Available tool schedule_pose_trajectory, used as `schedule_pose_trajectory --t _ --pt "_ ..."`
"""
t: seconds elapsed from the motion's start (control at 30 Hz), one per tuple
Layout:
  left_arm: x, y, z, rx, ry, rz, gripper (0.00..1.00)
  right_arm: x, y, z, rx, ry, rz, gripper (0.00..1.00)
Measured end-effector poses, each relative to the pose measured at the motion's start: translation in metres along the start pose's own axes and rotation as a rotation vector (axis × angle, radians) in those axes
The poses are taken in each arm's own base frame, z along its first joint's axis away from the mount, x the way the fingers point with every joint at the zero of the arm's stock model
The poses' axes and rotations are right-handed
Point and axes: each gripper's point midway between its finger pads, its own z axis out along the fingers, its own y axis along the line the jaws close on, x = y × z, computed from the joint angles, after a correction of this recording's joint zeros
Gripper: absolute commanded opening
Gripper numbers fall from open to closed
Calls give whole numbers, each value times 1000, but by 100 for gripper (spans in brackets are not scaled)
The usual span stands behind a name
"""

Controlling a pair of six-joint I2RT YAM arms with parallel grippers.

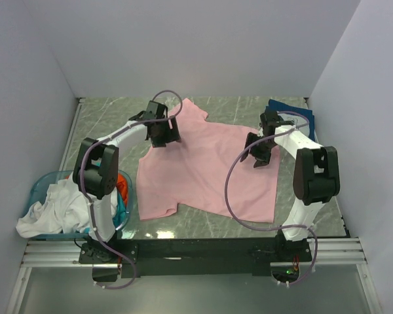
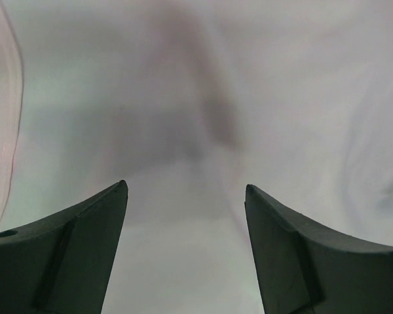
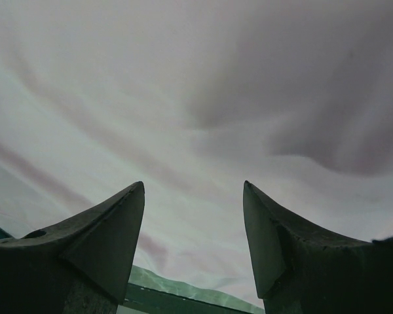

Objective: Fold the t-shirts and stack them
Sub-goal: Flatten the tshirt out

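Observation:
A light pink t-shirt [image 1: 203, 163] lies spread flat across the middle of the table. My left gripper [image 1: 164, 134] hovers over its upper left part, jaws open, with only pink cloth [image 2: 183, 131] showing between the fingers [image 2: 85, 248]. Over the shirt's right edge my right gripper [image 1: 259, 154] is open too, and pink cloth [image 3: 196, 118] fills its view above a strip of table. A navy t-shirt [image 1: 289, 112] lies folded at the back right. White and orange t-shirts [image 1: 52, 212] are heaped in the basket at the front left.
The translucent blue round basket [image 1: 42, 183] stands at the front left beside the left arm's base. The green marbled table [image 1: 105, 121] is walled at the back and both sides. Purple cables loop from both arms over the shirt.

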Motion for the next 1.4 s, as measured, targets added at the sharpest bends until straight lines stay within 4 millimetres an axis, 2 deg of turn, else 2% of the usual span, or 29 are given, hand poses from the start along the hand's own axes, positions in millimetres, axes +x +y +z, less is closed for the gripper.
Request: schedule_pose_trajectory --t 0.17,0.3,0.7,0.97,1.23,1.4 --pt "40 25 2 -50 75 -30 77 24 -12 3 19 32 17 68" --pt "52 33 -1 -67 90 -47 76 36 -17 0 24 37 23 68" --pt "41 36 -3 -93 22 -42 77 32 -28 4 80 -1 36 69" --pt "45 42 11 -134 43 -29 77 31 -38 19 132 21 53 69" --pt "26 38 26 -151 20 11 78 10 -40 23 161 4 61 69" --pt "8 32 39 -150 5 42 78 -10 -45 24 173 -12 88 69"
